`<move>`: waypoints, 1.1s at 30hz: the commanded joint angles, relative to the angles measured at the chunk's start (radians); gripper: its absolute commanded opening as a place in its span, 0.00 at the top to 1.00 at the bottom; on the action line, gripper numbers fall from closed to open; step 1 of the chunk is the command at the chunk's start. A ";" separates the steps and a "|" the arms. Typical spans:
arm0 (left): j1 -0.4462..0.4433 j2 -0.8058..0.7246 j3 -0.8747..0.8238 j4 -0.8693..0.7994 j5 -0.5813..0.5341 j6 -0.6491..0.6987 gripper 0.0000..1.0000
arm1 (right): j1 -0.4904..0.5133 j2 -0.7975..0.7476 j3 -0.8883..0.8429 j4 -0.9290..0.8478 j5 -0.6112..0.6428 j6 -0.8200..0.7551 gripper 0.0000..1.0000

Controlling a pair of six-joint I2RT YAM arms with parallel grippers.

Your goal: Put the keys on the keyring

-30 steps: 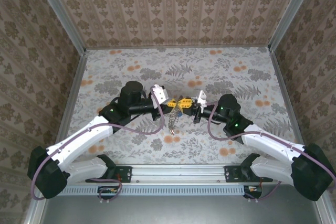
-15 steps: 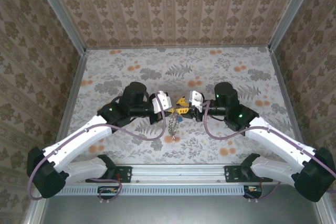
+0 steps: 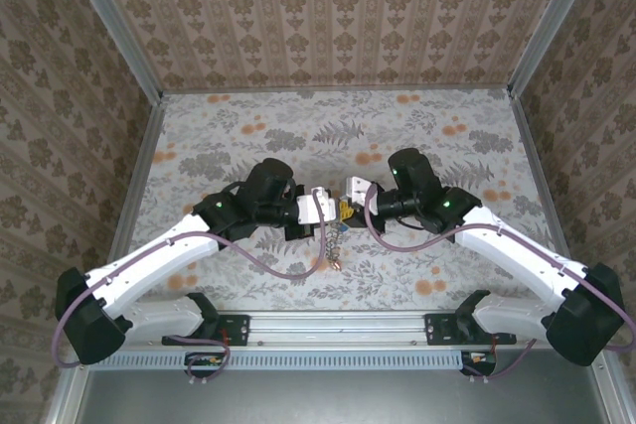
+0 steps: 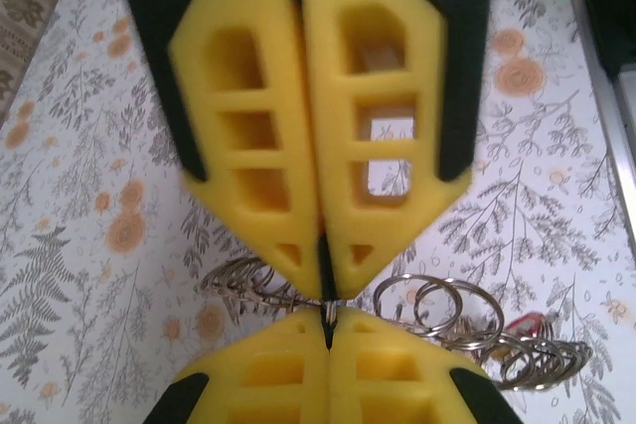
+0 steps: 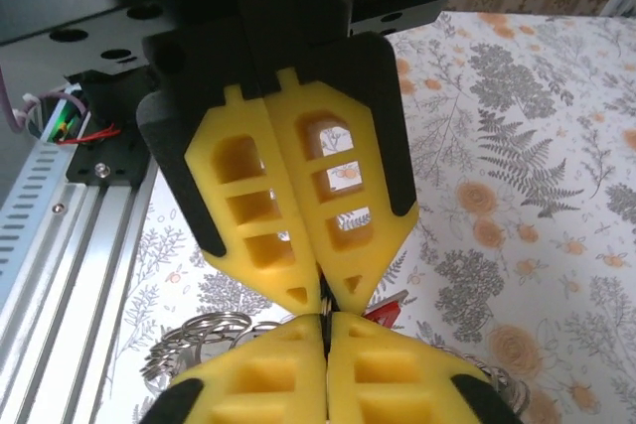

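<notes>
We start with the one thing here that holds others: the keyring, a strand of linked grey metal loops. In the top view it hangs as a short chain beneath the spot where the two arms meet, over the middle of the table. We cannot tell whether its lower end touches the surface. From the left wrist we see its loops fanning out to both sides below the fingertips, with several round split rings overlapping on the right and a coiled bunch on the left. A red-tagged key sits among the right-hand loops, partly covered by them. The right wrist view shows a red tag just behind the fingertips.

The left gripper has its yellow pads pressed flat together, and a thin dark sliver of the keyring is pinched at their tips. The right gripper is likewise clamped tight, tip to tip against the left one, nipping the same sliver.

The table wears a pale sheet printed with grey ferns and orange blossoms. Walls papered in a brown damask pattern enclose it on three sides, joined by metal corner posts. A metal rail runs along the near edge, by the two arm bases.
</notes>
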 commanded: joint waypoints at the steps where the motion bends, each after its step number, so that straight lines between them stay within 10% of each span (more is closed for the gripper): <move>1: -0.006 -0.006 0.048 0.027 -0.007 0.023 1.00 | 0.007 0.005 0.028 -0.002 -0.017 0.010 1.00; 5: -0.006 -0.021 0.043 0.039 -0.019 0.011 1.00 | 0.007 0.010 0.018 -0.004 0.016 0.032 0.79; 17: -0.006 -0.024 0.043 0.054 -0.011 0.002 1.00 | 0.009 0.038 0.016 0.016 0.074 0.096 0.78; 33: 0.028 -0.078 -0.031 0.165 0.057 -0.068 1.00 | 0.005 0.045 -0.046 0.232 -0.054 0.238 1.00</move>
